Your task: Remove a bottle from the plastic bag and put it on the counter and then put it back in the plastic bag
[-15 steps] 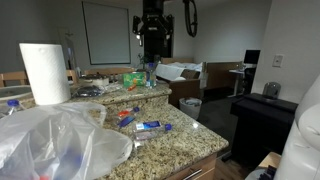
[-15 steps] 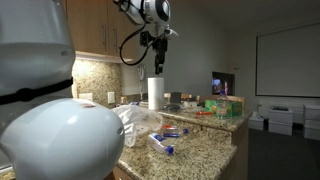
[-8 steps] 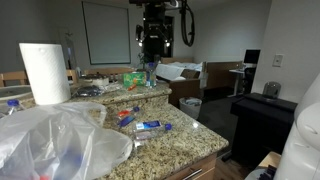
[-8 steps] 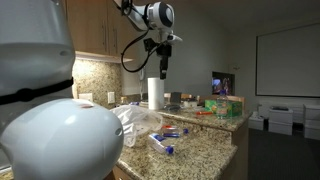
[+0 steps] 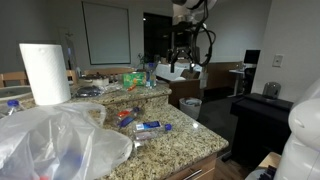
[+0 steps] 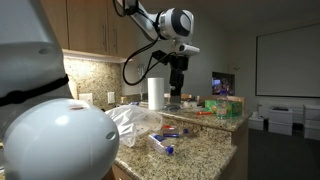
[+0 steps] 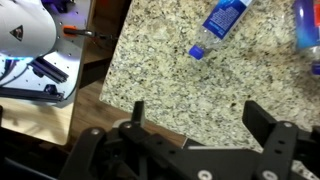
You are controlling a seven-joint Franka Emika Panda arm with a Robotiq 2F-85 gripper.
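Note:
The bottle (image 7: pixel 222 25), clear with a blue-and-white label, lies on its side on the speckled granite counter (image 7: pixel 170 60). It shows in both exterior views (image 5: pixel 149 126) (image 6: pixel 159 143). The big crinkled whitish plastic bag (image 5: pixel 55 145) sits at the near end of the counter, and in an exterior view it lies beside the bottle (image 6: pixel 135 121). My gripper (image 7: pixel 200 115) is open and empty. It hangs high above the counter's outer edge (image 5: pixel 183 62) (image 6: pixel 178 85), well away from the bottle and the bag.
A white paper towel roll (image 5: pixel 45 72) stands on the raised ledge. A small blue-orange-red item (image 5: pixel 128 116) lies near the bottle. A blue object (image 7: pixel 308 25) lies at the wrist view's right edge. Wood floor and white equipment (image 7: pixel 25 30) lie beyond the counter edge.
The arm has swung sideways, away from above the raised ledge toward the counter's outer edge. The gripper stays open and empty. The bottle and bag have not moved.

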